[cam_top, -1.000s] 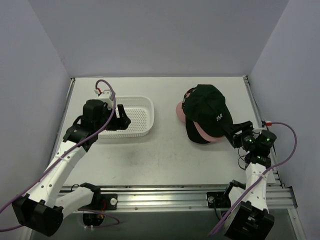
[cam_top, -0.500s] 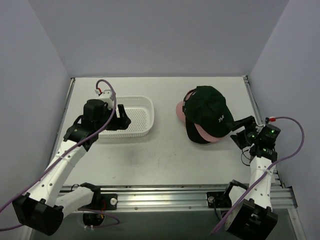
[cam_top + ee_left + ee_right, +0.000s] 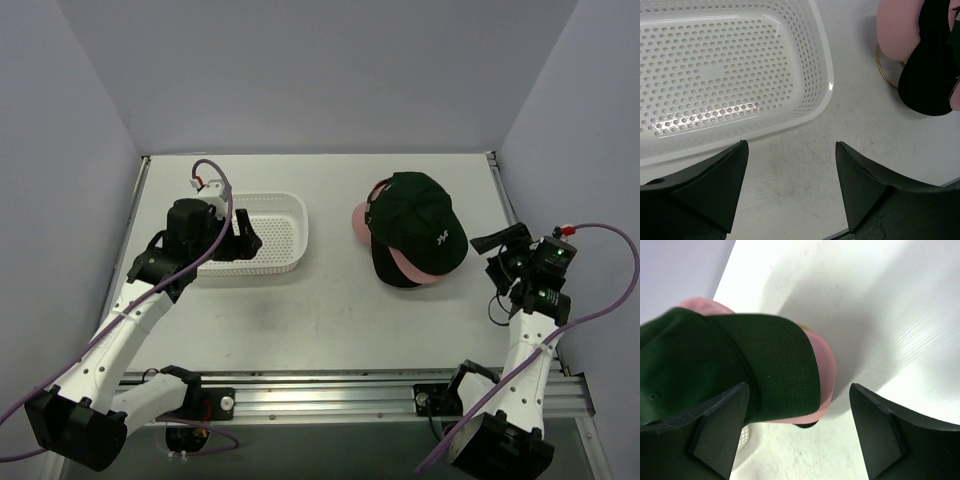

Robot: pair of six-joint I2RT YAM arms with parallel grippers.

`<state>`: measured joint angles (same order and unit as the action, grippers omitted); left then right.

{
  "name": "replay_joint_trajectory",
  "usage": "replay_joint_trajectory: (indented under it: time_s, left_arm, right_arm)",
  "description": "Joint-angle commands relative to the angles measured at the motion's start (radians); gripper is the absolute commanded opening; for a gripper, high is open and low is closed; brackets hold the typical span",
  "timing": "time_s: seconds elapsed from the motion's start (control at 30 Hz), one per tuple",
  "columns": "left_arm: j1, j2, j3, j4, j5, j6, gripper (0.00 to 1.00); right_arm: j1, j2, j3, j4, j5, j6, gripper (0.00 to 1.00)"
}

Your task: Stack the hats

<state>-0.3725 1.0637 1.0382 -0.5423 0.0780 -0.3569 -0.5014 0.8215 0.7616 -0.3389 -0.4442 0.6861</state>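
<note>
The hats are stacked on the right half of the table. A dark green cap point(image 3: 415, 222) with a white logo lies on top, with a pink brim point(image 3: 408, 268) and a pink crown point(image 3: 360, 222) showing beneath it. My right gripper point(image 3: 503, 258) is open and empty, just right of the stack and apart from it. In the right wrist view the green brim point(image 3: 770, 365) and pink brim point(image 3: 826, 365) lie ahead of the open gripper point(image 3: 797, 425). My left gripper point(image 3: 242, 236) is open and empty over the white basket.
The white perforated basket point(image 3: 292, 262) sits on the left half and holds nothing; the left wrist view shows its rim point(image 3: 821, 75). A gold wire ring point(image 3: 885, 76) shows under the pink hat point(image 3: 897, 30). A metal rail runs along the table's right edge point(image 3: 505, 205).
My right gripper has drawn back to the right, away from the hat stack, with nothing in it. The left arm and the hats have not moved.
</note>
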Motion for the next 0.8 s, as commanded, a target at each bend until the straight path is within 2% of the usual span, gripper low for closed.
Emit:
replay_joint_trajectory:
  time_s: [0.0,0.17,0.27,0.37,0.47,0.77]
  left_arm:
    - [-0.006,-0.004,0.046,0.027,0.005,0.009,0.79]
    - [-0.006,-0.005,0.095,0.019,-0.006,0.004,0.79]
    - [-0.006,-0.01,0.124,0.009,-0.014,0.003,0.79]
    - [-0.006,-0.025,0.158,0.004,-0.021,-0.001,0.8]
    - [-0.006,-0.036,0.201,-0.019,-0.021,-0.004,0.8]
    - [-0.006,-0.074,0.312,-0.076,-0.044,-0.004,0.8]
  right_arm:
    - [-0.008,0.014,0.109,-0.061,0.111,-0.068,0.78]
    - [0.001,0.08,0.253,-0.075,0.165,-0.137,0.79]
    - [0.026,0.116,0.307,-0.042,0.139,-0.161,0.79]
    - [0.086,0.13,0.349,0.023,0.134,-0.18,0.76]
    - [0.176,0.108,0.369,0.076,0.197,-0.204,0.76]
    - [0.401,0.179,0.582,0.018,0.338,-0.427,0.78]
